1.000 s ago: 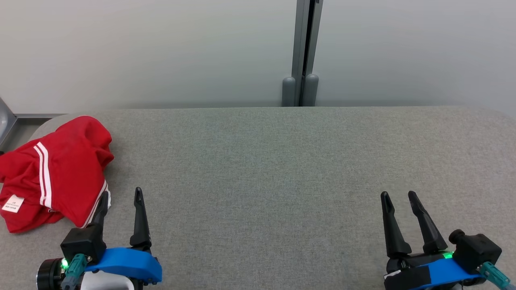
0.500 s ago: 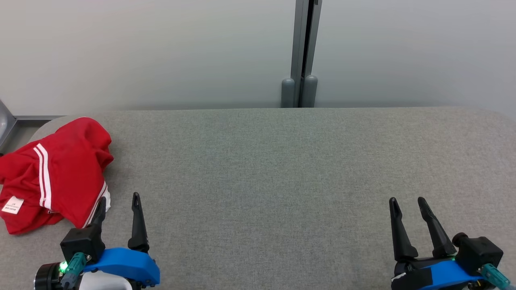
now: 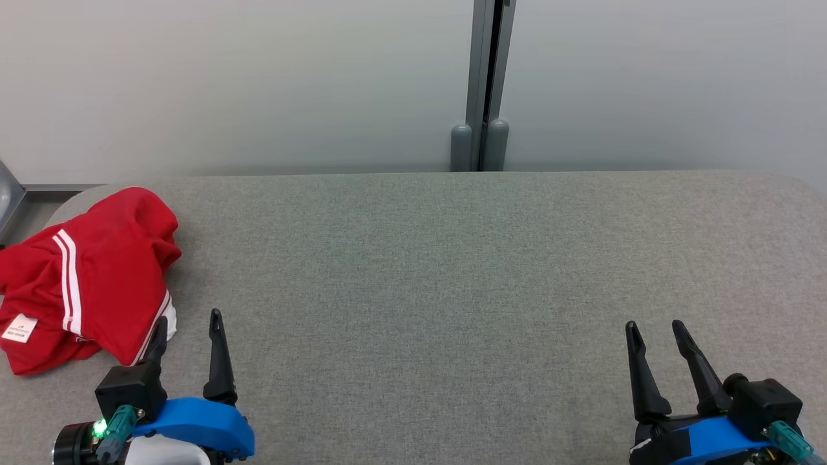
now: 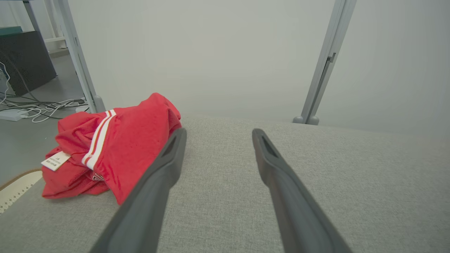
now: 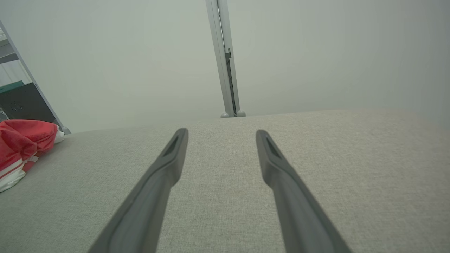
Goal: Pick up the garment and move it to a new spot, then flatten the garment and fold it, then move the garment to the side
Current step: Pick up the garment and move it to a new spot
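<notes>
Red garment [image 3: 87, 278] lies crumpled at the left end of the grey table [image 3: 452, 271] — not yet picked up. Left gripper [image 3: 187, 318] sits just beside it, jaws spread and empty, evidently staged for the grab. Right gripper [image 3: 654, 324] — likewise spread and empty — waits well apart.

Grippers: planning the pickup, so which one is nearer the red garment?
The left gripper, its outer finger right beside the red garment; the right gripper sits far across the grey surface.

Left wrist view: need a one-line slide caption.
Open left claw over the grey table, crumpled red garment with white stripes lying close on its left.
</notes>
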Tool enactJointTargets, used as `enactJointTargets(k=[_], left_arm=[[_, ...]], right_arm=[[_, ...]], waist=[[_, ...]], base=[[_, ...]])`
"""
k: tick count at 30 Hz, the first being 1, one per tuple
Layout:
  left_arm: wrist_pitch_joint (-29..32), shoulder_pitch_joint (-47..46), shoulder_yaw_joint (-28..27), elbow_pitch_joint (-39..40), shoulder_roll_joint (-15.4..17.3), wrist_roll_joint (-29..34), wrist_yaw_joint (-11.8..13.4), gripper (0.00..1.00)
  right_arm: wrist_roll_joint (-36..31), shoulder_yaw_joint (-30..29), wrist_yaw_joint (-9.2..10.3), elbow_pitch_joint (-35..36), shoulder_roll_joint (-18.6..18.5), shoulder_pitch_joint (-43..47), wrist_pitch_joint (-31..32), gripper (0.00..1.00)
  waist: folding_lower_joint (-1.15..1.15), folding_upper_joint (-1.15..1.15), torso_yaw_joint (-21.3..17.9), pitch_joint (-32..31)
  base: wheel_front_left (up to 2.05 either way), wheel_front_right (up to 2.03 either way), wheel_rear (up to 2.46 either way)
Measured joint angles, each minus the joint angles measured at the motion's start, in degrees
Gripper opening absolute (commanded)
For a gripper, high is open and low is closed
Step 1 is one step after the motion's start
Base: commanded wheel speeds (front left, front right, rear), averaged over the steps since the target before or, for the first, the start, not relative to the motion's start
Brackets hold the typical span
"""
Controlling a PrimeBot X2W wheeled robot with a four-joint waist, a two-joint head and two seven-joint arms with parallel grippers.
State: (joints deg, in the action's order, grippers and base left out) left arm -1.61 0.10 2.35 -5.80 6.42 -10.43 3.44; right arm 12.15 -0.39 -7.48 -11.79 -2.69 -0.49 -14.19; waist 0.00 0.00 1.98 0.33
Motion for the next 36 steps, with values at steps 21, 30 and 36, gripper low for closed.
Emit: enactJointTargets(k=[21,30,36], left_arm=[[-1.47,-0.53,0.55,-0.35,0.65,-0.77,0.37,1.00],[-2.58,-0.55,-0.26,-0.42,1.16,-1.67,1.10,1.00],[-3.68,-0.47,-1.20,-0.19,1.75,-2.31,1.30,1.00]], right_arm=[[-1.52,0.71,0.00,0.99,-0.01,-0.46,0.87,1.00],[-1.42,1.16,0.00,0.99,-0.01,-0.49,1.46,1.00],[-1.53,1.02,0.00,1.00,0.00,-0.50,1.55,1.00]], waist=[[0.00,0.00,3.66,0.42],[0.00,0.00,9.42,0.88],[0.00,0.00,13.44,1.04]], base=[[0.00,0.00,0.00],[0.00,0.00,0.00],[0.00,0.00,0.00]])
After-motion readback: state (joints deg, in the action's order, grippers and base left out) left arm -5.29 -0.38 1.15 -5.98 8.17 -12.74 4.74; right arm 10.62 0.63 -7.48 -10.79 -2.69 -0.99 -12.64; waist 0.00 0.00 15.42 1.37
